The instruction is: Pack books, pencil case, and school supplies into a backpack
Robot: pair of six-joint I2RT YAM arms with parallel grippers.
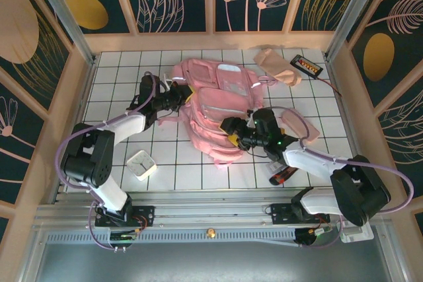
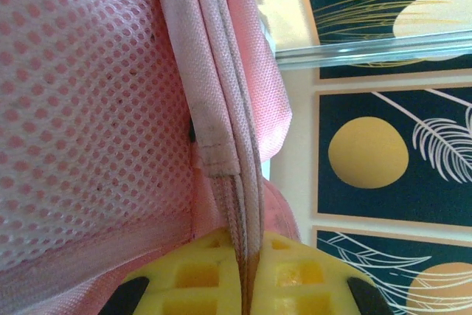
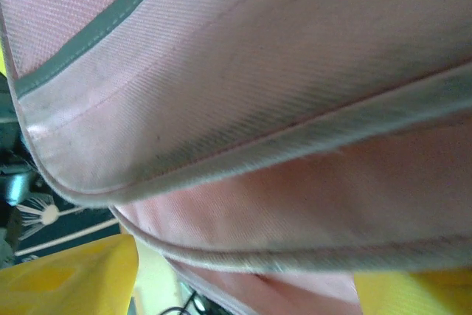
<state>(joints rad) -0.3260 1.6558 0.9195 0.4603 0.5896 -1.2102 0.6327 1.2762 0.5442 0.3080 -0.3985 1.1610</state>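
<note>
While the left gripper is clamped on the backpack edge mid-worktop, the right gripper has jaws apart around its fabric; the pencil case lies near the far edge.

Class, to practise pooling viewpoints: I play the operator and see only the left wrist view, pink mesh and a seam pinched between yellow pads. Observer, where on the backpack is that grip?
Observer: Your left jaws are shut on the edge of the backpack nearest the left arm; the bag lies flat mid-table.
Operator: And the right arm?
Observer: The right jaws stand open at the backpack's near part, with pink fabric between the pads.
Operator: What lies outside the bag?
Observer: The pencil case lies on the table beyond the backpack, beside a black device.
</note>
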